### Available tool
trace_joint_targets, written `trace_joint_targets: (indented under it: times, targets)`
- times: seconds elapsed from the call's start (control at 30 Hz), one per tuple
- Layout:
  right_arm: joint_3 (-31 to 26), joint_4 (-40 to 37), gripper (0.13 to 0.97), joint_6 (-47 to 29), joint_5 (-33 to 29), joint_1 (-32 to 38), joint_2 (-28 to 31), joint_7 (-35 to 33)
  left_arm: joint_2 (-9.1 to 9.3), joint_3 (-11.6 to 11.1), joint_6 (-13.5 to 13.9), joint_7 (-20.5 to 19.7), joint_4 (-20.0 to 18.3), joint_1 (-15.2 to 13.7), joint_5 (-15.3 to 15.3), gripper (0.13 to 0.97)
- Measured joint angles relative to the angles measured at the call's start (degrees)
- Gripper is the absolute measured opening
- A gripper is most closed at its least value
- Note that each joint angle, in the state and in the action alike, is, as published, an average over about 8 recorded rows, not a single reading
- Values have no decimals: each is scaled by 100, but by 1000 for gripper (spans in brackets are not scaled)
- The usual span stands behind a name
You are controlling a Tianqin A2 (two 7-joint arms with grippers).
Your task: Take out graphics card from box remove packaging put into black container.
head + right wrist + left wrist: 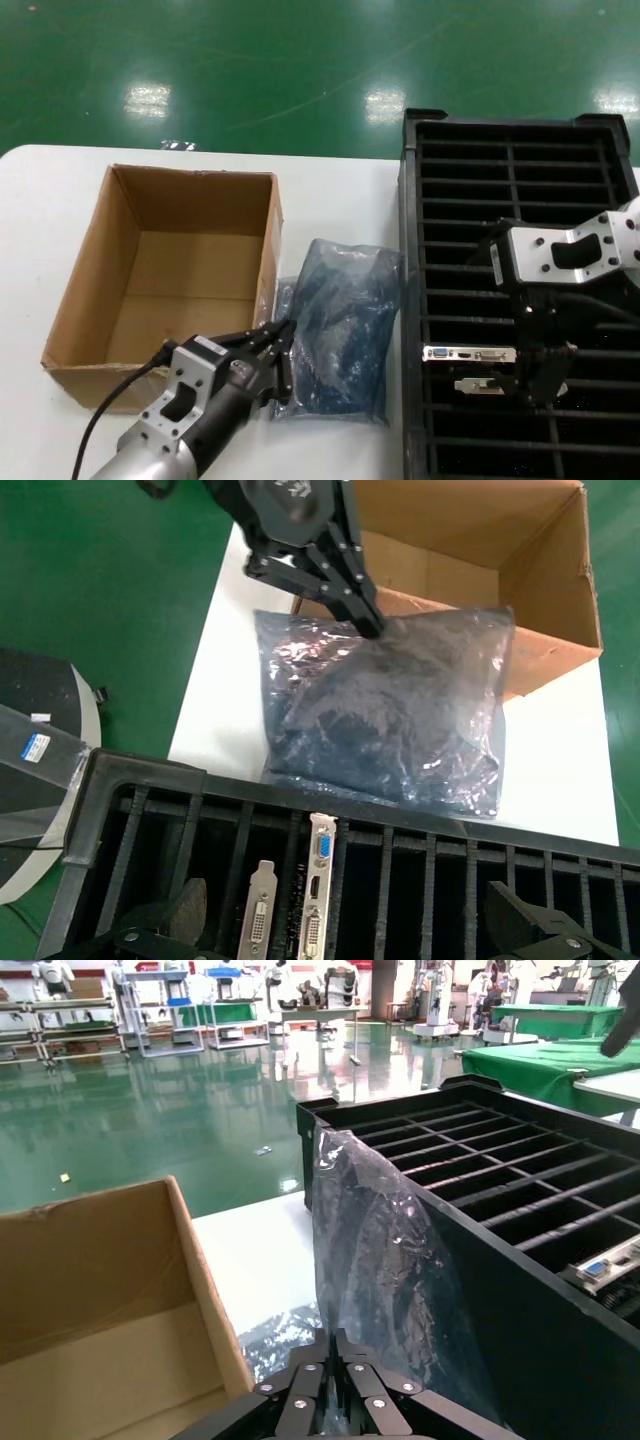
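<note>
The graphics card (468,353) stands in a slot of the black container (408,200), silver bracket up with its blue port showing (322,880). My right gripper (540,385) hangs open just above it, its fingers (170,910) wide apart on either side of the card. The empty packaging (340,330), a crinkly dark blue bag, lies on the table between the box (170,270) and the container. My left gripper (285,345) is shut on the bag's near edge (335,1345), and the bag (390,1250) rises against the container's wall (520,1360).
A second silver bracket (258,905) stands in the slot beside the card. The open brown box (100,1290) holds nothing that shows. White table (40,200) lies under everything, with green floor (250,70) beyond its far edge.
</note>
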Motion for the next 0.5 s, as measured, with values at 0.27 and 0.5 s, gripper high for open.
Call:
trace_joint_targets:
  times: [0.27, 0.5]
  targets:
    - [-2, 0, 966, 1, 1, 1, 1, 0, 191, 4, 168, 202, 314, -274, -40, 190]
    - [-2, -1, 966, 4, 1, 1, 1, 0, 58, -233, 92, 498, 6, -167, 190, 276]
